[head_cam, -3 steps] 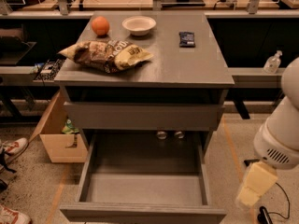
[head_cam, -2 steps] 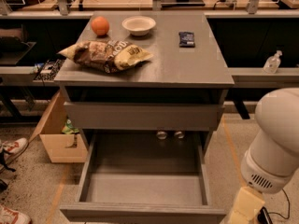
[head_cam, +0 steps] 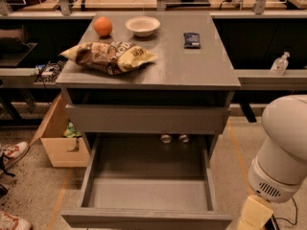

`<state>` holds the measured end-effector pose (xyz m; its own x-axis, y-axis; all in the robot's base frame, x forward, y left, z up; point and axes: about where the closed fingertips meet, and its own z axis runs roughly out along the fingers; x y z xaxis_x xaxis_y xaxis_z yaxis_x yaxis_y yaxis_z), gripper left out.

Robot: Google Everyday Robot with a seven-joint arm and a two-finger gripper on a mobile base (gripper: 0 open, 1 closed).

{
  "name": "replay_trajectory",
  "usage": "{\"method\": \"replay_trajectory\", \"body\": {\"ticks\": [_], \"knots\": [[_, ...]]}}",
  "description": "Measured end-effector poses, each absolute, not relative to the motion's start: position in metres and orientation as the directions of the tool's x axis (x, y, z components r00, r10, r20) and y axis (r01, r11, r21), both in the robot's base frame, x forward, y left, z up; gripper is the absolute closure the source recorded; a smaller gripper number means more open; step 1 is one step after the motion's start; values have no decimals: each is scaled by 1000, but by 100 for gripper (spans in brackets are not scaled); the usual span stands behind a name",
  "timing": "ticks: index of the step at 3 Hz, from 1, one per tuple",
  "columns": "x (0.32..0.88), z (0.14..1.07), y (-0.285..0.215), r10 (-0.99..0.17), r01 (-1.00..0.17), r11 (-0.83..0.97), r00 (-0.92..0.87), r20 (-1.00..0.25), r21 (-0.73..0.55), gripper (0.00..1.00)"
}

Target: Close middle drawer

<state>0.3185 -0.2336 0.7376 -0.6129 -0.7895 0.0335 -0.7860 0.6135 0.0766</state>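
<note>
The middle drawer [head_cam: 146, 195] is pulled far out of the grey cabinet [head_cam: 158, 71], toward the camera. Its grey box interior has two small silver cans at the back and its shallow flat front [head_cam: 144, 219] lies along the bottom edge of the view. Above it is a taller grey drawer front [head_cam: 146, 119]. My white arm [head_cam: 283, 147] fills the lower right corner, to the right of the open drawer, with a cream-coloured segment [head_cam: 254, 213] below it. The gripper itself is this cream segment, at the bottom right of the frame.
On the cabinet top lie a chip bag [head_cam: 110, 56], an orange [head_cam: 102, 26], a white bowl [head_cam: 143, 26] and a dark packet [head_cam: 192, 40]. A cardboard box [head_cam: 60, 138] stands on the floor at the left, with shoes [head_cam: 12, 155] nearby. A bottle [head_cam: 279, 63] sits on the right shelf.
My arm has dropped lower and come closer to the camera at the lower right, so the cream segment is now at the bottom edge. The drawer has not moved.
</note>
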Motion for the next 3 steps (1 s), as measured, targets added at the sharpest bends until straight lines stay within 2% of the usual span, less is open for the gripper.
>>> {"method": "replay_trajectory", "body": {"ticks": [2,3], "knots": [[270,631,-213,-731,-706,676,-679,69,213,0],[248,573,-203,-693,-648,706,-715,92,285,16]]}}
